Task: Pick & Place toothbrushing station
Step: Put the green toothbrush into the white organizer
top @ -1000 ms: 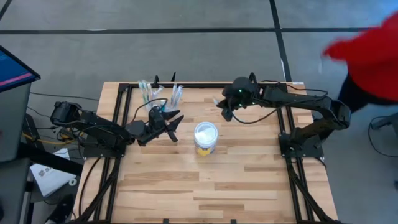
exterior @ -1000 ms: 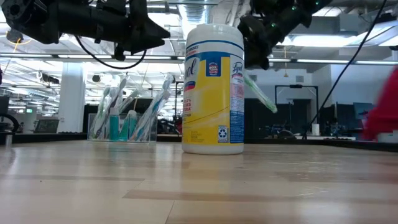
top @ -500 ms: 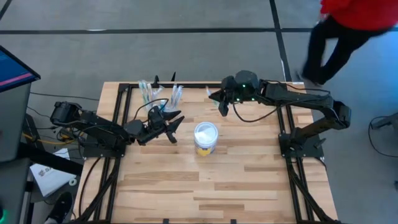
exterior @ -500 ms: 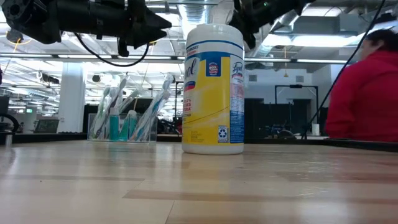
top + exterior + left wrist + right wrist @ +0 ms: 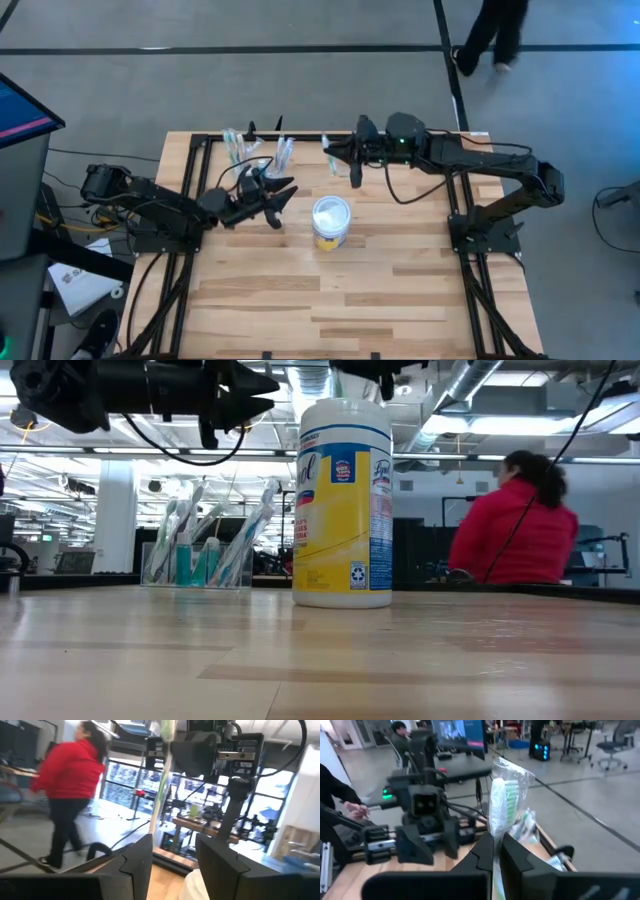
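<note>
**Toothbrushing station at the far left of the table, wrapped toothbrush held aloft**

The toothbrushing station stands near the table's far edge, on the left arm's side. In the low view we see it as a clear plastic organiser with several wrapped toothbrushes leaning upright in its cups, behind and to one side of the wipes canister.

That canister, yellow with a white lid, stands upright near the middle of the table, well apart from the station.

We find the right gripper raised above the far part of the table, between the station and its own base. Its fingers are pinched tight on a toothbrush in a clear wrapper, green and white, which sticks up past the fingertips in the right wrist view.

The left gripper hovers just beside the station, on its near side, with its fingers spread apart and nothing between them.

A person in a red top walks in the room beyond the table; from above, someone's legs show on the floor past the far edge.
</note>
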Robot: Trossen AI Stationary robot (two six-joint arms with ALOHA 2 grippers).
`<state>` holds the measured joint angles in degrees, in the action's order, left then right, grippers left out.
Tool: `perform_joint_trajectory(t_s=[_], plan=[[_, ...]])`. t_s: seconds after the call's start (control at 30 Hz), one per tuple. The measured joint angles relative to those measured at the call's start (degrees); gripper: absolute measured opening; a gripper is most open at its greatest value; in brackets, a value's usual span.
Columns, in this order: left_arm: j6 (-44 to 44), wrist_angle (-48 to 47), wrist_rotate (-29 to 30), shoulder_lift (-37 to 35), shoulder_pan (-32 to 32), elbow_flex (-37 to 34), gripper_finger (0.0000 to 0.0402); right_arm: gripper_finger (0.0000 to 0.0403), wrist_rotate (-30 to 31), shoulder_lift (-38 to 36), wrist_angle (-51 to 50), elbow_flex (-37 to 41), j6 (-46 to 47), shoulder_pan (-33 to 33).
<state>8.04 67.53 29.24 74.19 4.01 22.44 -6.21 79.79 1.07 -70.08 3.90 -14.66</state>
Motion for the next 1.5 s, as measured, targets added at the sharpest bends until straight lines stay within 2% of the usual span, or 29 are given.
perform_joint_trajectory(t_s=[0.17,0.4,0.6,0.83,1.07,1.5], plan=[[1.9,0.5,-4.2,0.0,-1.8,0.0,0.0143,0.0003,0.0,0.1,2.8,0.0,-1.1,1.7],[1.9,2.3,-6.4,0.0,-1.9,0.1,0.0143,0.0004,0.0,0.1,5.0,0.0,-1.1,3.6],[1.3,2.5,-10.0,0.4,-1.9,2.9,0.0143,0.0006,0.0,0.2,5.0,0.0,-1.0,5.9],[-0.1,1.9,-10.2,4.6,-1.9,7.3,0.0135,0.0007,0.0,0.2,5.5,0.0,-1.4,8.8],[-0.3,1.9,-13.5,8.4,-1.9,11.6,0.0127,0.0007,0.1,0.2,5.4,0.0,-1.4,9.3],[-9.0,0.6,-13.1,12.1,-1.7,16.3,0.0127,0.0007,0.1,0.2,5.0,0.0,-1.5,9.4]])
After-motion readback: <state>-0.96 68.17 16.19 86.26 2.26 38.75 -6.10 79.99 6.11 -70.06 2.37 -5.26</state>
